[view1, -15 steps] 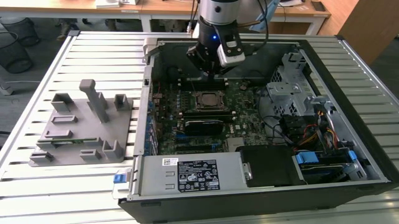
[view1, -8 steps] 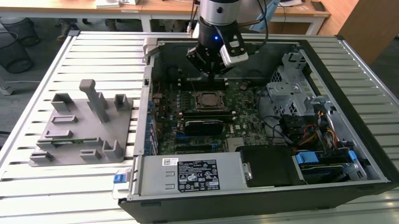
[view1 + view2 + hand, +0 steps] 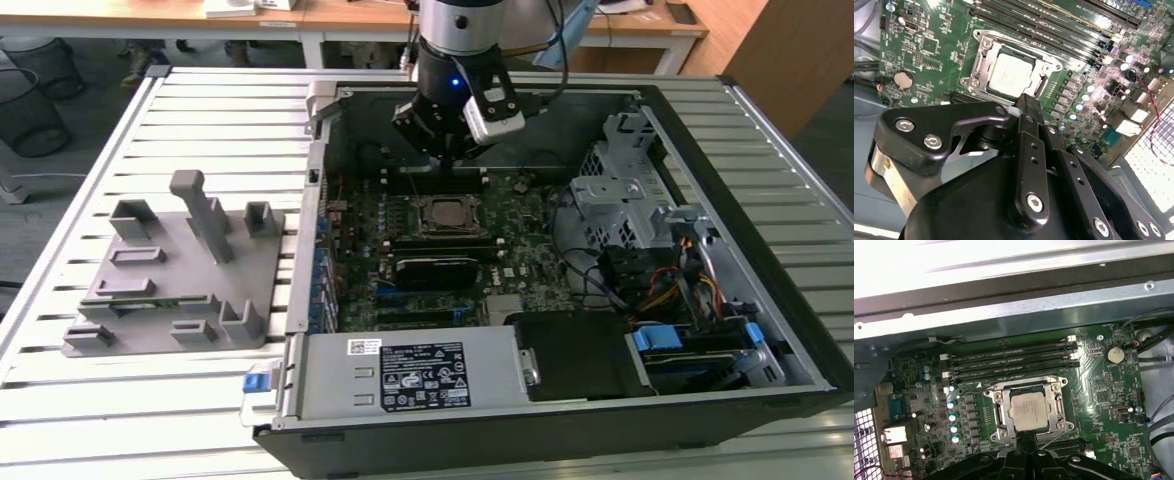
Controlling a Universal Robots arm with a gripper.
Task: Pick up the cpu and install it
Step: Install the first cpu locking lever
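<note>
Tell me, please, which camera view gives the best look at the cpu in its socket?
The first wrist view: the cpu lies squarely in frame, its whole silver top visible inside the socket frame. The second wrist view shows it at an angle, one corner cut off by the end effector. The exterior view shows it small and distant.

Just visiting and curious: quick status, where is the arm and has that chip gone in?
Gripper hangs above the motherboard, holding nothing visible. Cpu lies in the socket, seen in both wrist views. Nothing on top of it.
</note>
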